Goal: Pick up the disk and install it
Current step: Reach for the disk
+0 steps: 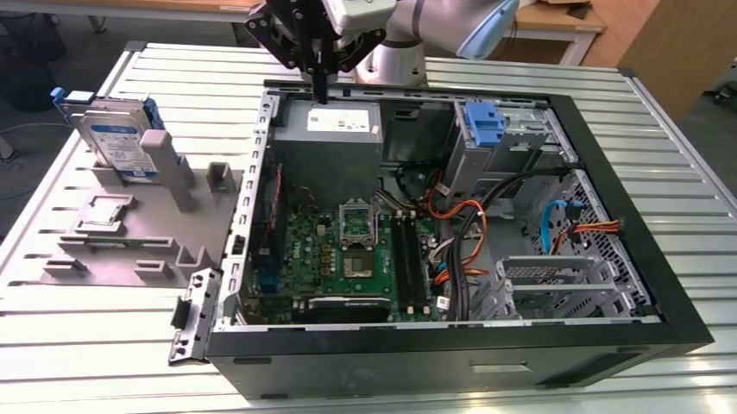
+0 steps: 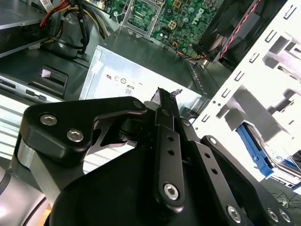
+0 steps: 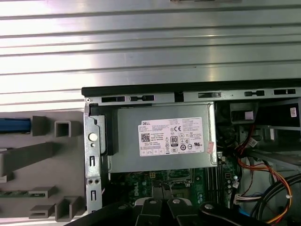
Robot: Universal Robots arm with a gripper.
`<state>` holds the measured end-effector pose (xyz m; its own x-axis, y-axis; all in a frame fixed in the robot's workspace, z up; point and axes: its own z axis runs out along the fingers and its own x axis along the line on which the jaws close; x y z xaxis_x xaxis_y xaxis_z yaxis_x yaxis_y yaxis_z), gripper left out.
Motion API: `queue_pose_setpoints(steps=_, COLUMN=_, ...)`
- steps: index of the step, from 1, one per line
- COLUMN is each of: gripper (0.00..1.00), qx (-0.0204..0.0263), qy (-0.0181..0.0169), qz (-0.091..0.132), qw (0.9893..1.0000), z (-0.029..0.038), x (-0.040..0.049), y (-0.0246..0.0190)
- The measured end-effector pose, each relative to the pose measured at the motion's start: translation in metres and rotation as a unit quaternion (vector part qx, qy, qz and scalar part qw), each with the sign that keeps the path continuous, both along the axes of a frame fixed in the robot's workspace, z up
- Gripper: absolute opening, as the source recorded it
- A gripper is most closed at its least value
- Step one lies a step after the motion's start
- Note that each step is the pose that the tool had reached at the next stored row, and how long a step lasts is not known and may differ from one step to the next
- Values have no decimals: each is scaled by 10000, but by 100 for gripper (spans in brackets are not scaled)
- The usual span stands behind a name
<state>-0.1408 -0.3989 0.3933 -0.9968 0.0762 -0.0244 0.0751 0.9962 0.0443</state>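
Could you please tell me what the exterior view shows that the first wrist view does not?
Exterior view: the disk, labelled face showing, upright in the grey holder, and the drive bay's blue bracket. First wrist view: the label on the power supply from straight above. Both: the power supply, the holder and the motherboard.

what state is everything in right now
disk, standing upright in the grey holder, not picked up
tool, shut, empty, over the power supply
computer case, lying on its side, open
power supply, mounted in the case
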Motion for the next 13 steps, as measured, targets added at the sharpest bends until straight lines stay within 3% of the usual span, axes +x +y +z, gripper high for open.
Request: queue_pose_setpoints(steps=13, gripper=10, qx=0, qy=0, qz=0, qw=10000, z=-1, x=-54, y=0)
